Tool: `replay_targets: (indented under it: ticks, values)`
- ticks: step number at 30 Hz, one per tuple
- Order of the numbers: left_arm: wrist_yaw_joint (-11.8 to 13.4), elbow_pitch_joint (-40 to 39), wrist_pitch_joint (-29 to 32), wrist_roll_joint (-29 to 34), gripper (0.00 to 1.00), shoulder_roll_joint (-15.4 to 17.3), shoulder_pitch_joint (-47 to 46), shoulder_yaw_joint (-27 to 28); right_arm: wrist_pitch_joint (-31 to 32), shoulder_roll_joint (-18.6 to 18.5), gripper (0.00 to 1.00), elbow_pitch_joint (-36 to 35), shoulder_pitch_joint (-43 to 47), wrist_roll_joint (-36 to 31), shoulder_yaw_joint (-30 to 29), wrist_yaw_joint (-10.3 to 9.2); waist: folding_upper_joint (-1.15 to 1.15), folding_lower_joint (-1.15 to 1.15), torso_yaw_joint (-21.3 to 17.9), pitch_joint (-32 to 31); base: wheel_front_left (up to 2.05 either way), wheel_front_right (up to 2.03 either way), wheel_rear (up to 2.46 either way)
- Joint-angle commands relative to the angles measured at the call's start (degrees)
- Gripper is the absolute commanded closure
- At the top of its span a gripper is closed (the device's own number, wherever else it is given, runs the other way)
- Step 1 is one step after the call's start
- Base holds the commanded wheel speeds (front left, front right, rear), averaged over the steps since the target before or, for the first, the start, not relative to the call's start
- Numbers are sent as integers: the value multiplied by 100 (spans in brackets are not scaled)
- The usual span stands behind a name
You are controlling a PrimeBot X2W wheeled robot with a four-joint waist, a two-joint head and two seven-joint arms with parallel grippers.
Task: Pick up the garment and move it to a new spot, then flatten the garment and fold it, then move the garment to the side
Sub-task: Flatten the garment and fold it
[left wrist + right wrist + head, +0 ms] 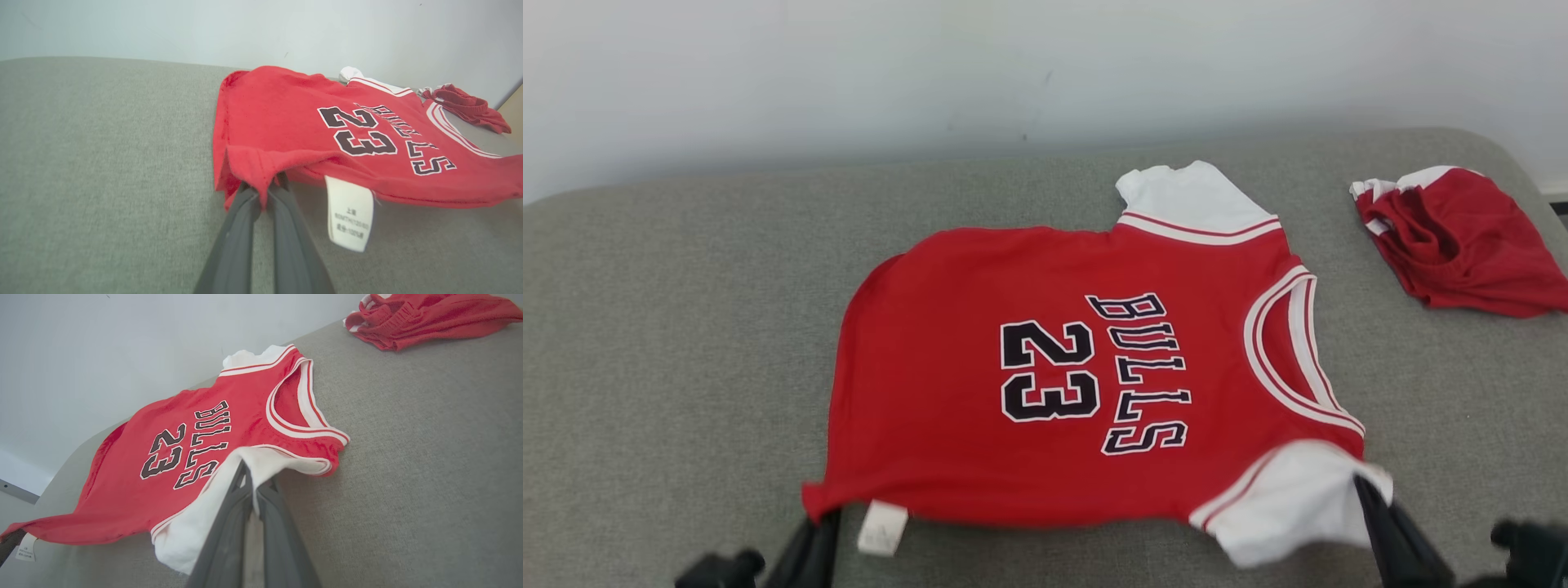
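Closest to us are the dark left fingers (233, 245), pressed together so that our left jaws are clamped on the near hem corner of the red jersey (947, 384). A white care label (349, 212) hangs from the hem just beside that grip. On our other side the right fingers (224, 539) are likewise together, the right jaws pinching the near white sleeve (1290, 498) at its edge. We see the jersey spread out, print side up, across the middle of the grey padded surface (670, 327). Its hem points to our left and its white-trimmed neckline to our right, and the black "23" and "BULLS" run sideways across the chest. Between the two grips the near edge looks a little raised, while the far part rests on the padding, with the far white sleeve (1184, 196) sticking out toward the pale wall (1013, 65). Well apart from the jersey, at the far right corner of the surface, lies a second red garment (1462, 245), crumpled into a loose heap with a bit of white trim showing.
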Motion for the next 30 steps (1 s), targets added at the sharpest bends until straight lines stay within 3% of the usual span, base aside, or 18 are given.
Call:
replay_targets:
  ticks: [1,7,11,18,23,30]
  values:
    - [-20,-42,-15,52,100,70,-151,11,-32,-67,100,-16,-149,28,26,-14,0,0,-47,65,0,0,0]
    - [-147,-315,429,260,100,620,-1561,-167,5,-288,100,161,-1713,354,85,-14,0,0,-101,336,0,0,0]
    - [-188,-517,910,67,100,977,-2849,-205,103,-365,100,446,-3138,510,129,-14,0,0,-186,695,0,0,0]
    - [-181,-290,1741,-485,100,1594,-5591,-872,255,-294,100,1614,-6168,503,-154,-14,0,0,-282,1633,0,0,0]
    - [-182,364,2015,-966,100,1721,-7537,-1334,250,-238,100,2879,-8520,181,-422,-14,0,0,-348,2296,0,0,0]
    - [-183,1529,1936,-1411,100,1527,-9656,-1866,-31,-346,100,4348,-11179,-738,-302,-14,0,0,-309,2937,0,0,0]
